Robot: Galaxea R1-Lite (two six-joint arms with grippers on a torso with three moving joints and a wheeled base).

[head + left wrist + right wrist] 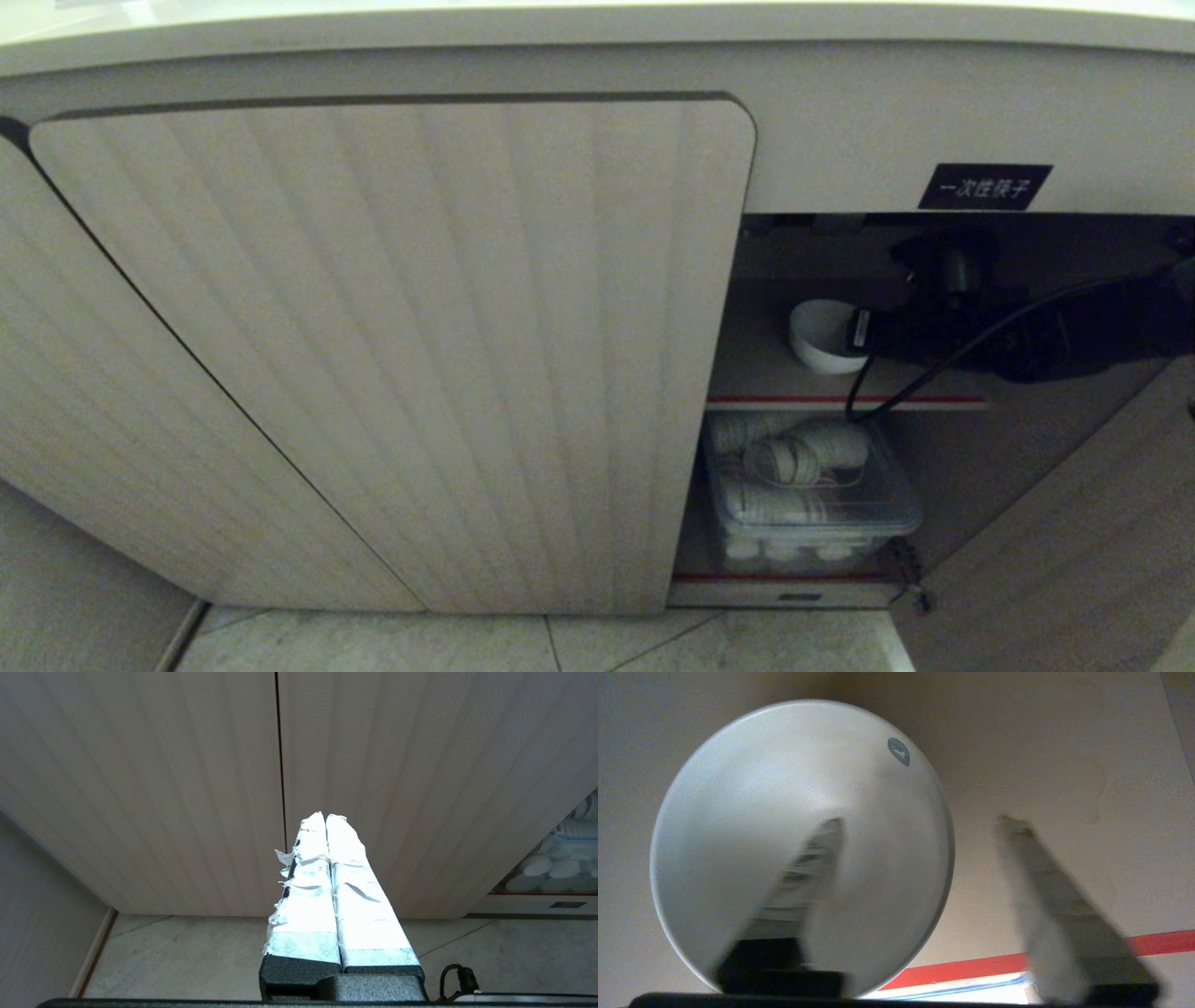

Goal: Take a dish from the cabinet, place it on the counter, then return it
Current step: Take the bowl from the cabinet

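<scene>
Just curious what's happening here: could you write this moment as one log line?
right claw: open, straddling rim of bowl | bowl: on upper shelf in cupboard | left claw: shut, idle by closed door

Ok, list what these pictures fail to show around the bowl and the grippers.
- Head view: right gripper is dark in the cabinet; its fingers merge with shadow against the bowl.
- Right wrist view: fingers blurred, straddling the bowl's rim; contact unclear.
- Plastic box: contents too small to identify.
</scene>
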